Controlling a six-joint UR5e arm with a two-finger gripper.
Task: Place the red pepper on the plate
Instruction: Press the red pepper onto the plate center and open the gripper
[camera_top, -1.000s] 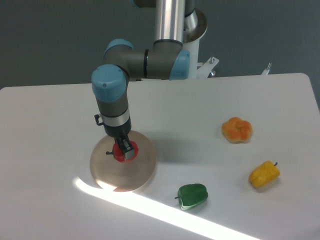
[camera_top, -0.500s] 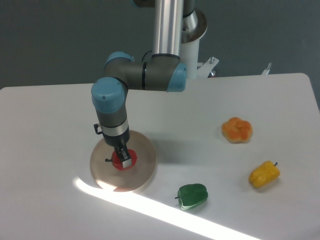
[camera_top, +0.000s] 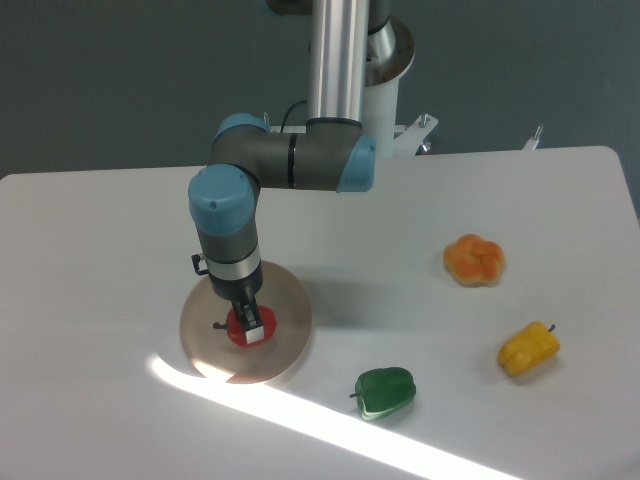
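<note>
Red pepper (camera_top: 241, 328) now lower than moment ago, sits on plate (camera_top: 290, 300) near desk's front left. Claw (camera_top: 246, 327) came down with it, still pinching it. Letting go looks like only step left.

A white worktop (camera_top: 120, 230) with rounded far corners fills most of the view. Behind it stands a plain dark grey-blue wall (camera_top: 120, 80) (matte, without marks or fittings). A bright band of light (camera_top: 330, 425) crosses the near part of the worktop on a slant, from the left toward the lower right. The surface around it lies in softer, even shade.
</note>
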